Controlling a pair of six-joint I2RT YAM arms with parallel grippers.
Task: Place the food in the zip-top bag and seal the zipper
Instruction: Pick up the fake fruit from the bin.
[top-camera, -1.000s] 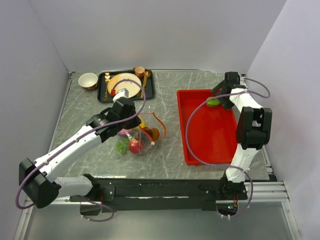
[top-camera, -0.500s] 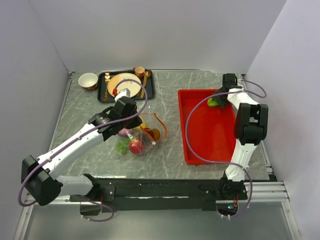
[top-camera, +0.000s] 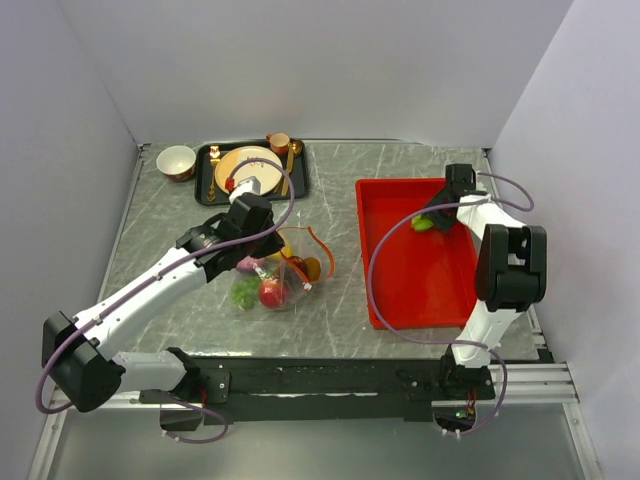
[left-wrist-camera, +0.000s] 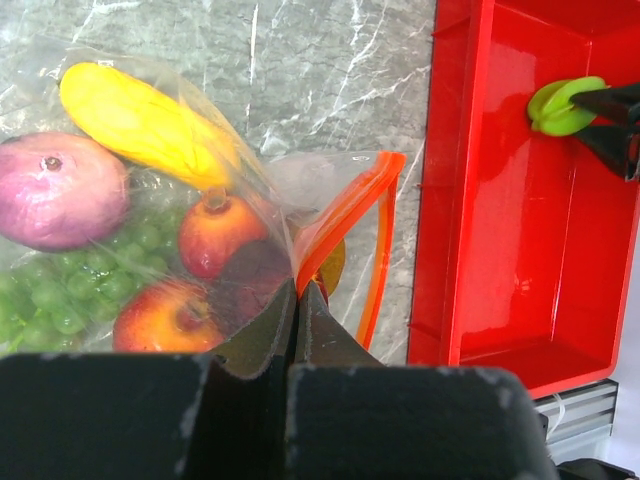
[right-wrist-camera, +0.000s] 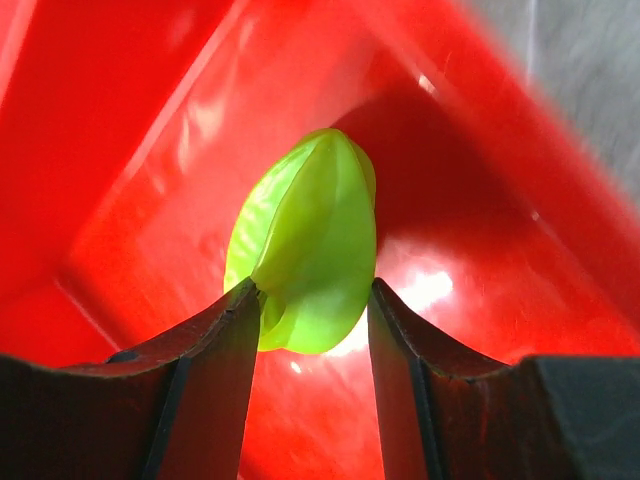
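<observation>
While bag holds fruit, tray perhaps starfruit

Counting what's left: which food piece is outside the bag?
The light green piece in the red tray, held by the right tool; the others lie inside the clear bag.

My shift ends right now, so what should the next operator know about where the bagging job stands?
Left gripper: shut on the edge of the zip-top bag, by its open mouth.
Right gripper: closed on a green piece in the far right part of the red tray.
Done: yellow piece, pink-purple piece, grapes and red fruits are in the bag.
Left: bring the green piece over and drop it in, then press the zipper shut; it is open.
</observation>
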